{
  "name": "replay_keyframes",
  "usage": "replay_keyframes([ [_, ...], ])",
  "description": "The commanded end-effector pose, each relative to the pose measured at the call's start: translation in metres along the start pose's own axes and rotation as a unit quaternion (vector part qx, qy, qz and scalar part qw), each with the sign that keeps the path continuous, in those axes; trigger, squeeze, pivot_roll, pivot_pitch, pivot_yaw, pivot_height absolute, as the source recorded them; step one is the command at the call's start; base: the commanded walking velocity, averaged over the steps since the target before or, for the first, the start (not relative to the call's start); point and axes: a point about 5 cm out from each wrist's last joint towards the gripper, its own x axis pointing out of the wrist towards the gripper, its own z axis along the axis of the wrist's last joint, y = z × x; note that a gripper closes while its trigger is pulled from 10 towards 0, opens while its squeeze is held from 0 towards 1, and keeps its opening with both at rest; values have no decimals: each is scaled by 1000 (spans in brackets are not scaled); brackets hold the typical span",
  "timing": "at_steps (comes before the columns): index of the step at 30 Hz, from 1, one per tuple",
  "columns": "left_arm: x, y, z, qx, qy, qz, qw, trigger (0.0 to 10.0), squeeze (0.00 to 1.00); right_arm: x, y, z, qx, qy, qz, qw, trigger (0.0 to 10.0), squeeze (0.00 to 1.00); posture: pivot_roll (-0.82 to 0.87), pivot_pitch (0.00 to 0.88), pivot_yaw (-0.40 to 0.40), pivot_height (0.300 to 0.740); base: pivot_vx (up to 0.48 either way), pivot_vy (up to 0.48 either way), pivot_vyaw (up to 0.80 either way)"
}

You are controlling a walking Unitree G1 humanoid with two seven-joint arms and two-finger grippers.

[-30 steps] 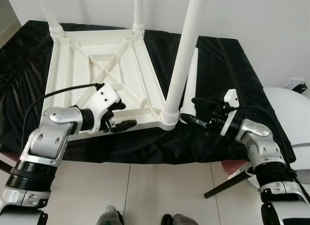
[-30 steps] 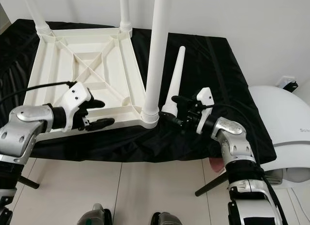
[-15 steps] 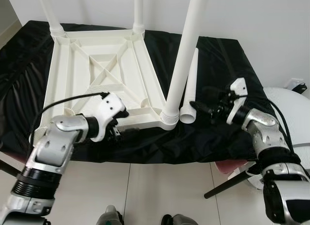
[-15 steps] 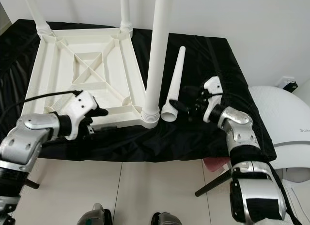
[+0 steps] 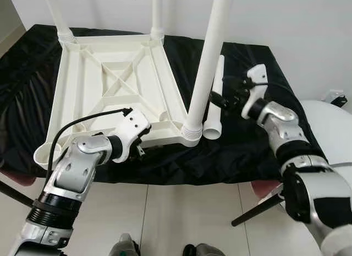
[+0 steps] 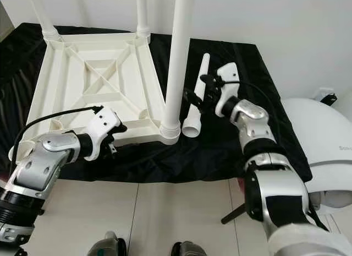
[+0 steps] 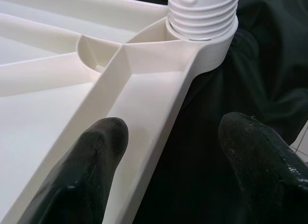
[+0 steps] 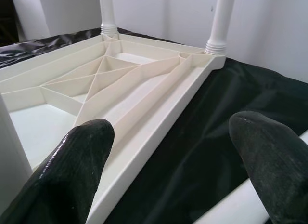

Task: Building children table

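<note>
The white table top [image 5: 66, 85] lies upside down on a black cloth. Three legs stand screwed into it, the nearest one [image 5: 206, 63] at its near right corner. The near left socket [image 5: 45, 154] holds no leg. A loose white leg [image 6: 193, 115] lies on the cloth just right of that corner. My left gripper [image 7: 173, 156] is open, its fingers [image 7: 91, 171] straddling the table top's near rim [image 7: 144, 137]. My right gripper [image 6: 199, 88] is open and hovers near the middle of the loose leg [image 8: 240, 204].
The black cloth [image 5: 247, 151] hangs over the near edge of the support. A white rounded appliance [image 5: 330, 129] stands at the right, with a dark slanted chair leg [image 5: 258, 209] below it. Pale floor tiles [image 5: 165, 212] lie in front.
My right gripper has travelled from the loose leg's wide near end to its middle, farther from me. My left gripper has drawn in closer to the table top's near rim.
</note>
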Motion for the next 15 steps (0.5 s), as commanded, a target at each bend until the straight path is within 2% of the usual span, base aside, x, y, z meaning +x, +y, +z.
replay_keyframes([
  [1, 1, -1, 0, 0, 3, 16, 1000, 10000, 0, 2, 1, -3, 1, 6, -3, 1000, 10000, 0, 129, 75, -57, 740, 0, 0, 0],
  [5, 1, -1, 1, -1, 2, 16, 1000, 10000, 0, 9, -1, 6, -9, 2, -19, 1000, 10000, 0, 124, 70, -54, 740, 0, 0, 0],
  [7, 2, -2, 1, 1, 3, 16, 1000, 10000, 0, 10, -3, 12, -13, -2, -9, 1000, 10000, 0, 125, 70, -54, 740, 0, 0, 0],
  [10, 1, 0, 2, 0, 2, 21, 1000, 10000, 0, 7, -3, 15, 1, -14, 37, 999, 10000, 0, 123, 66, -55, 740, 0, 0, 0],
  [13, 1, 0, 2, -1, 2, 22, 1000, 10000, 0, 6, -5, 16, 1, -14, 36, 999, 10000, 0, 121, 65, -55, 740, 0, 0, 0],
  [15, 1, 1, 2, -1, 1, 22, 1000, 10000, 0, 3, -10, 13, -13, 3, 9, 1000, 10000, 0, 116, 60, -51, 740, 0, 0, 0],
])
